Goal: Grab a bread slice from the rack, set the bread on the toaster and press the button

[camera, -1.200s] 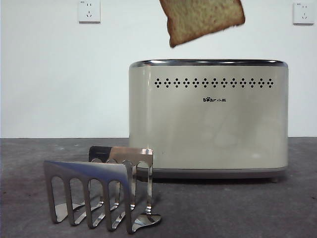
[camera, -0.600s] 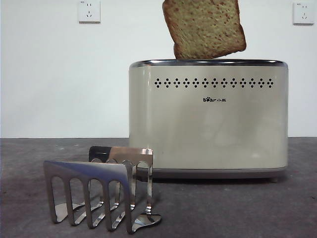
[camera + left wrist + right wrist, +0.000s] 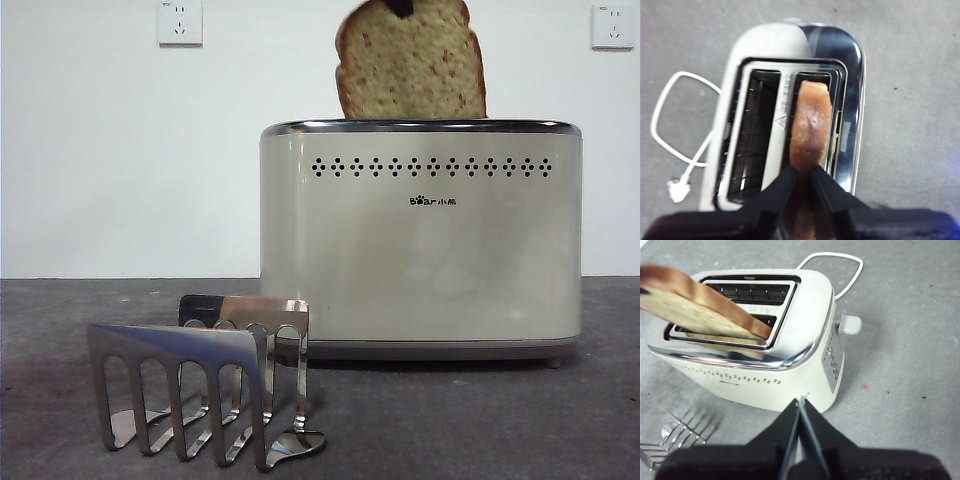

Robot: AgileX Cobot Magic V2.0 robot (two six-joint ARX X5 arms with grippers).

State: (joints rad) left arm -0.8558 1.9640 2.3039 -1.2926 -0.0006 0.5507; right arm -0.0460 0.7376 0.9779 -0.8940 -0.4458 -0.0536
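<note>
The cream toaster (image 3: 420, 250) stands on the grey table. The slice of bread (image 3: 410, 70) is upright, its lower edge hidden behind the toaster's chrome rim. My left gripper (image 3: 802, 172) is shut on the bread's (image 3: 810, 125) top edge and holds it in the slot on the chrome-edged side of the toaster (image 3: 760, 45). In the front view only a dark tip of the left gripper (image 3: 400, 8) shows. My right gripper (image 3: 801, 405) is shut and empty, out in front of the toaster, away from the bread (image 3: 700, 310). The steel rack (image 3: 200, 390) stands empty at the front left.
The toaster's white lever (image 3: 849, 325) sticks out of its end, above a row of buttons (image 3: 832, 360). A white power cable (image 3: 670, 125) loops on the table behind the toaster. The rack (image 3: 670, 437) shows in the right wrist view. Two wall sockets (image 3: 180, 22) are behind.
The bread has come down from above the toaster and turned from tilted to upright; its lower edge is now in the slot. The rack and toaster have not moved.
</note>
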